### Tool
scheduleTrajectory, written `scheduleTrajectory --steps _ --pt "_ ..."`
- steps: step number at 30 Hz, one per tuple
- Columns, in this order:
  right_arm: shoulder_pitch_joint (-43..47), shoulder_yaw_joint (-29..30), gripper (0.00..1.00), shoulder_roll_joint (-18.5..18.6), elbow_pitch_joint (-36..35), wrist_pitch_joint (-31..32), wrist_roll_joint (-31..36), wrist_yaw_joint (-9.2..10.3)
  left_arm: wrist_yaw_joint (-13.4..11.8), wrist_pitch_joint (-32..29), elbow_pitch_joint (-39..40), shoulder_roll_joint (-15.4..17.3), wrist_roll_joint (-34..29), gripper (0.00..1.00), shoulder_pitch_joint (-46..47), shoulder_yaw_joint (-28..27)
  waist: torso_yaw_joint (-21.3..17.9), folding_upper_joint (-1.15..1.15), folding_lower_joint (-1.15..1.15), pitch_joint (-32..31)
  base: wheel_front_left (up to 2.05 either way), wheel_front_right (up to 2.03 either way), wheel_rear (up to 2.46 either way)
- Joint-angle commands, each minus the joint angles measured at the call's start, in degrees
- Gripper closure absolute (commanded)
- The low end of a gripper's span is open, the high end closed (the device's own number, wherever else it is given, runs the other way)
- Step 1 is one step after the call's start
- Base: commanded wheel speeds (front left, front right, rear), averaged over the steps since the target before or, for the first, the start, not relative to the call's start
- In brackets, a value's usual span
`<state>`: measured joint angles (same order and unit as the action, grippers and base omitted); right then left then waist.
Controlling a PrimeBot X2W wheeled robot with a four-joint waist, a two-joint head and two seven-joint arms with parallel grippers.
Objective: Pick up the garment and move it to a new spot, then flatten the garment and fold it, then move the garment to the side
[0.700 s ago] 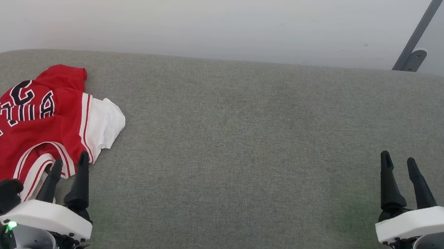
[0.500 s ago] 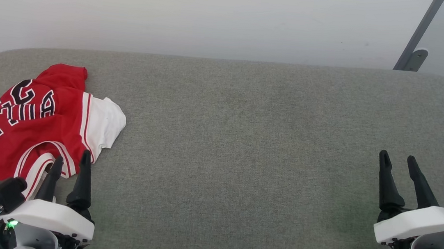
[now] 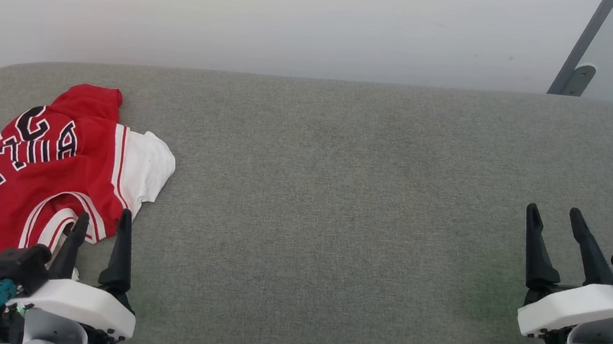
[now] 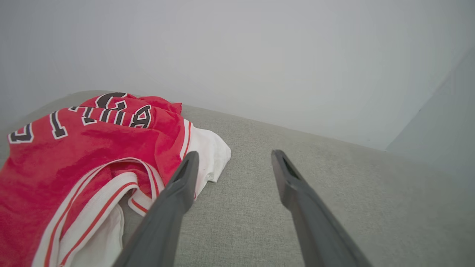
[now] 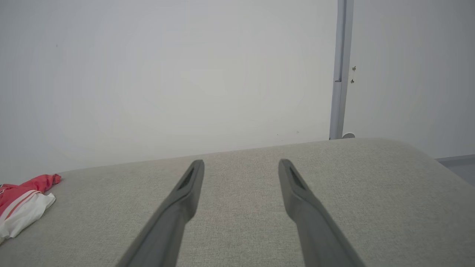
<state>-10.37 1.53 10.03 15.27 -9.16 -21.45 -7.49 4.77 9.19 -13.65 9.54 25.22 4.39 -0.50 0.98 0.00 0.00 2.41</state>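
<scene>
The garment (image 3: 38, 178) lies crumpled at the left end of the grey cushion (image 3: 338, 198): red cloth, black white-outlined letters, a white sleeve poking out to the right. In the left wrist view the garment (image 4: 85, 155) spreads over the left half, its striped collar in front of the left finger. My left gripper (image 3: 104, 218) stands open at the garment's near right edge, nothing between its fingers; the left gripper (image 4: 233, 157) hovers over the garment's edge. My right gripper (image 3: 554, 213) is open and empty far to the right. Between its fingers the right gripper (image 5: 241, 165) frames plain cushion, with the garment (image 5: 22, 204) far left.
A pale wall (image 3: 300, 17) rises behind the cushion. A grey metal post (image 3: 581, 53) with a bracket stands at the back right. The cushion's rounded corners fall away at the far left and far right.
The head view has shifted slightly. The left gripper has turned a little at the garment's near edge. The right gripper has turned a little. The garment lies unchanged.
</scene>
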Motion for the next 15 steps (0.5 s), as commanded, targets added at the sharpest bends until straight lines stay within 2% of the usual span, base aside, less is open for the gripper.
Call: scheduleTrajectory --steps 1,15 --pt "-1.35 0.08 0.0 0.48 -0.51 -0.72 1.7 0.0 0.18 0.66 0.07 0.5 -1.57 0.0 0.99 0.14 0.04 0.0 0.0 0.05 0.0 0.0 0.0" --pt "-1.22 0.46 0.0 0.84 -0.07 -2.58 6.36 0.0 1.06 2.54 -1.87 0.78 -8.16 0.0 1.02 0.43 0.15 0.0 0.0 0.42 0.0 0.0 0.0"
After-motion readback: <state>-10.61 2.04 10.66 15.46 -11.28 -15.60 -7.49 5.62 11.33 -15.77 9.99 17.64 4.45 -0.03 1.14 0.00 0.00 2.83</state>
